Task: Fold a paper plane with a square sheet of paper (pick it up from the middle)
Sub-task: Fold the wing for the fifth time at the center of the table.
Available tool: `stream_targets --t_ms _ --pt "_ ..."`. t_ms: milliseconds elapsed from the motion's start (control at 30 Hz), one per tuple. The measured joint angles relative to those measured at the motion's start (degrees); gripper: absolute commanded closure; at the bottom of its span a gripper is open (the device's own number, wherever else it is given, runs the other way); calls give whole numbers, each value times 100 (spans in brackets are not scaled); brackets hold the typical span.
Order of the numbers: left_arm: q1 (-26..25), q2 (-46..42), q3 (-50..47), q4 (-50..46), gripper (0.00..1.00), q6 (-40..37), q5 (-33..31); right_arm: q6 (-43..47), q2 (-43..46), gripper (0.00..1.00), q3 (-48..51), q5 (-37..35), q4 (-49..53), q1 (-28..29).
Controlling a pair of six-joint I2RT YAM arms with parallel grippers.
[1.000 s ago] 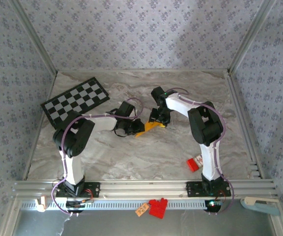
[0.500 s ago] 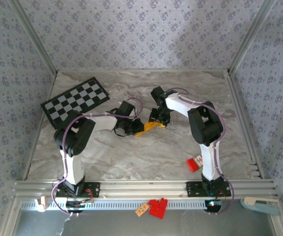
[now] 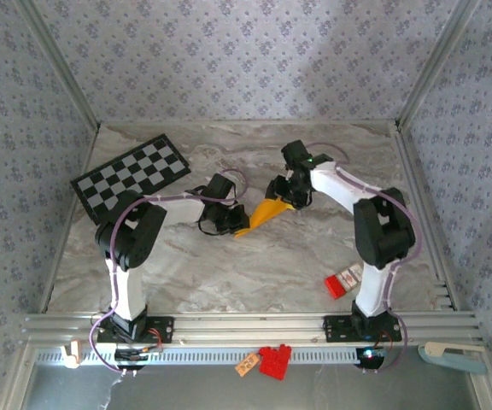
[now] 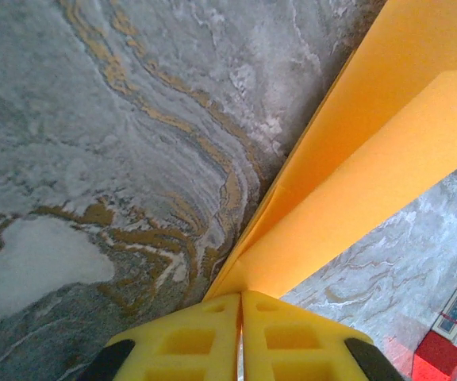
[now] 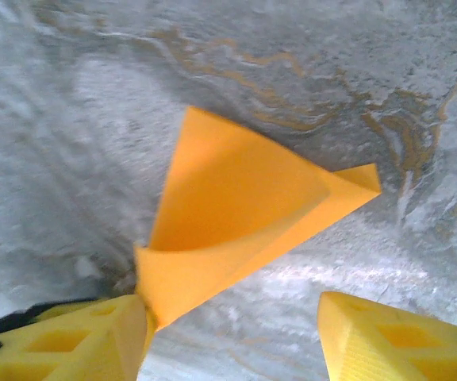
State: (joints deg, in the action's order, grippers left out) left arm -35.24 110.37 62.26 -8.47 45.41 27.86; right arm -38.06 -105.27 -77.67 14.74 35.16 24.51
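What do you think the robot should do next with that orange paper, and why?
Probably close the right gripper on the raised flap of the folded orange paper. It is open, the flap's edge beside one finger, while the left gripper is shut on the paper's other end, steadying it for the fold.

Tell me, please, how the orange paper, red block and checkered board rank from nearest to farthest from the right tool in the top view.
1. Orange paper, mid-table, right at the right tool.
2. Red block, on the near right side of the table.
3. Checkered board, at the far left.
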Motion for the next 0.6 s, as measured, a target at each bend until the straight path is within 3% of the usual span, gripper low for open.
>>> stream_targets --t_ms 333,600 --pt "0 2 33 -57 91 61 -7 -120 258 72 953 789 -1558 420" --pt "0 13 57 -87 92 79 -7 -221 -273 82 1036 1025 -2059 629"
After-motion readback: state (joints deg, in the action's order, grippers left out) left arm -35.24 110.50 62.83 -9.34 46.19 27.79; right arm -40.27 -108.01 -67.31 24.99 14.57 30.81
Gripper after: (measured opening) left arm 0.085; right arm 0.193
